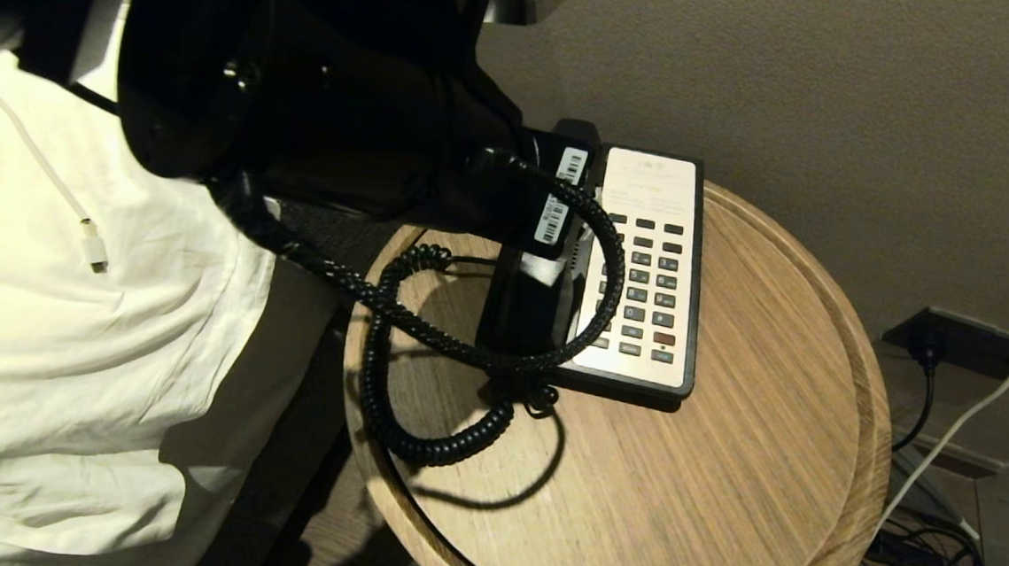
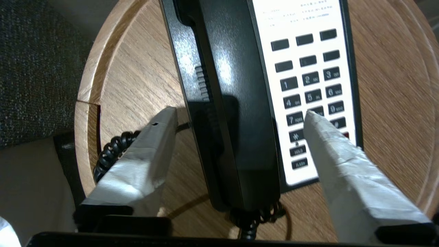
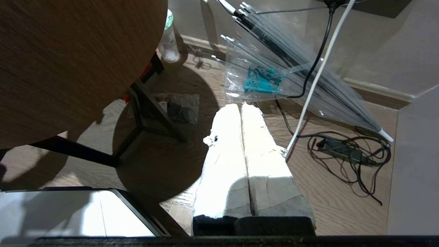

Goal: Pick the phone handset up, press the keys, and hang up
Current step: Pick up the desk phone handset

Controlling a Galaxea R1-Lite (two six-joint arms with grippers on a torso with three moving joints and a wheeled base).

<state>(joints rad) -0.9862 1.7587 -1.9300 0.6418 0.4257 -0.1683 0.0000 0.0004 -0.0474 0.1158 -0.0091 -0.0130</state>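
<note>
Item: phone handset (image 2: 236,113); glossy black, long and curved; lying in its cradle along the left side of the phone base (image 1: 691,287), end to end with it; not lifted, not held.

Item: coiled cord (image 1: 391,382); black; runs from the near end of the handset, loops out over the tabletop (image 1: 722,476) toward its left edge and back toward the base.

Item: keys (image 2: 310,91); dark grey rectangles in rows on a white faceplate (image 1: 653,187); a red button sits low in the right column; the keys lie just right of the handset.

Item: left claw (image 2: 240,118); over the near half of the handset, fingers spread wide, one on each side of it; one taped finger (image 2: 151,151) over bare wood beside the handset, the other finger (image 2: 329,144) over the lower rows of keys; nothing gripped; whether the tips touch anything cannot be told. In the head view the left arm (image 1: 323,84) fills the upper left and hides the far part of the handset.

Item: right claw (image 3: 241,113); away from the phone, below and beside the tabletop, pointing at the wooden floor (image 3: 325,206); its two taped fingers pressed together, empty.

Item: tabletop; round, light wood with a raised rim; carries the phone only.

Item: surroundings; white bedding (image 1: 66,332) to the left; cables (image 3: 346,151) and a clear plastic bag (image 3: 260,79) on the floor.
</note>
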